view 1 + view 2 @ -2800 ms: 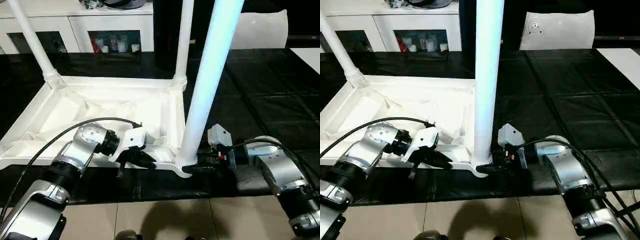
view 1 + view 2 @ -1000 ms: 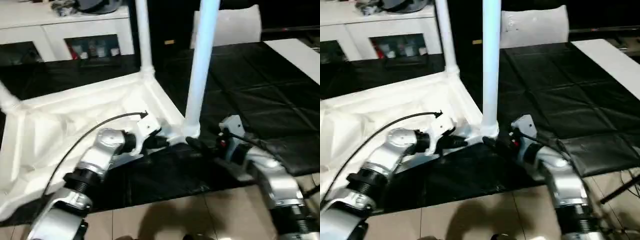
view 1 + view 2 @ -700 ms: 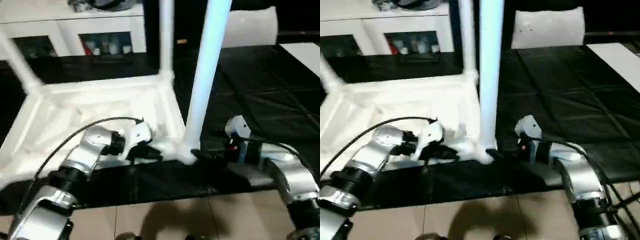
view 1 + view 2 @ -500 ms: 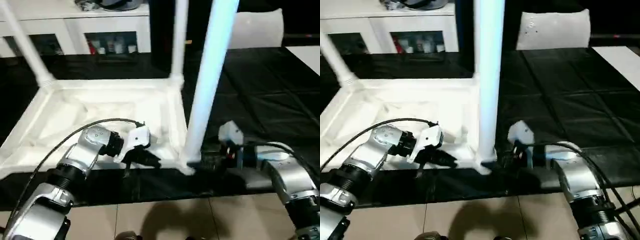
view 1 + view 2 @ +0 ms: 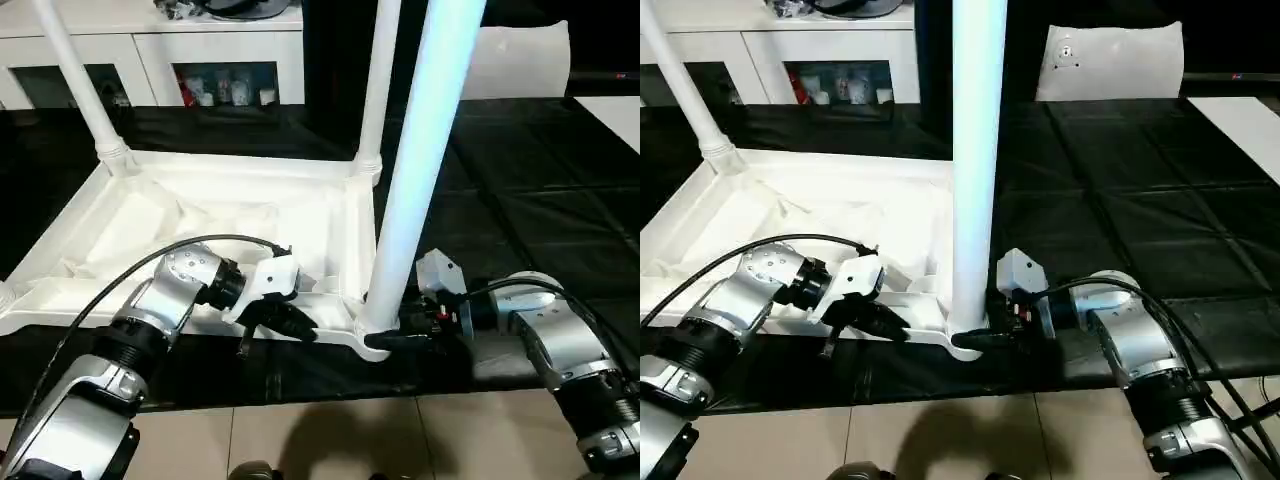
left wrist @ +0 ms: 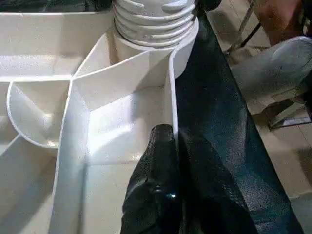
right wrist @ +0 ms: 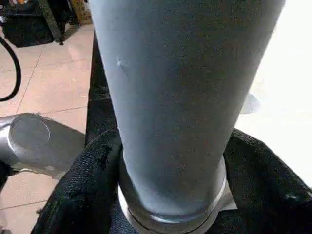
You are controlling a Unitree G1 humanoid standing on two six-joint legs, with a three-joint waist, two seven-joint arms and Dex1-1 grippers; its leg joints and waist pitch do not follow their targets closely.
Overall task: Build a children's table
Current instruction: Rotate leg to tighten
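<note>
The children's table lies upside down on a black mat, its ribbed underside [image 5: 200, 215] facing up. Legs stand in the far sockets [image 5: 375, 90] [image 5: 80, 90], and a thick leg [image 5: 420, 170] rises from the near right corner socket. My left gripper [image 5: 300, 325] is shut on the near rim of the top, just left of that corner; in the left wrist view its fingers [image 6: 156, 161] pinch the rim wall. My right gripper [image 5: 385, 338] is shut around the base of the near leg, with a finger [image 7: 87, 185] pressed on each side.
A white cabinet with glass doors [image 5: 150, 50] stands behind the table. The black mat [image 5: 540, 200] stretches to the right, with a white plastic piece [image 5: 520, 60] at its back and a flat white board [image 5: 615, 110] at the far right. Tiled floor [image 5: 350, 440] lies nearest me.
The head camera swung, so the whole picture shifted. My right gripper's fingers have closed in on the leg's base. My left gripper keeps its hold on the rim.
</note>
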